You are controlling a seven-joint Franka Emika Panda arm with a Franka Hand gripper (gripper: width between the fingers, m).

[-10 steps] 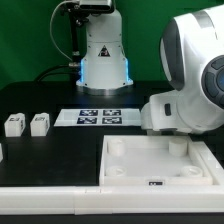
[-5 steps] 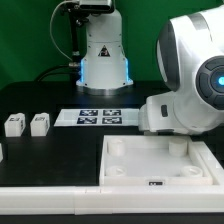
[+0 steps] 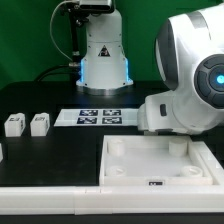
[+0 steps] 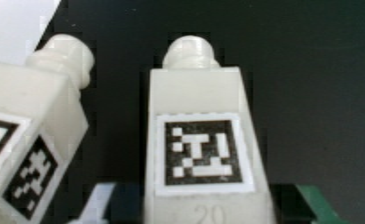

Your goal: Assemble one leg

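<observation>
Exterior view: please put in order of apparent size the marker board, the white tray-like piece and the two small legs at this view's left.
1. White tray-like piece: largest, though also nearest the camera.
2. Marker board.
3. Outer leg and inner leg: they look alike, so I leave them unranked.

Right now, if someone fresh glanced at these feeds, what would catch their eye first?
The wrist view is filled by a white leg with a black-and-white tag, a second leg close beside it. In the exterior view, the arm dominates the exterior view's right with its bulky white body, and the big white tray-like piece lies below it in the picture. A small leg and its twin stand at the exterior view's left, beside the marker board.
</observation>
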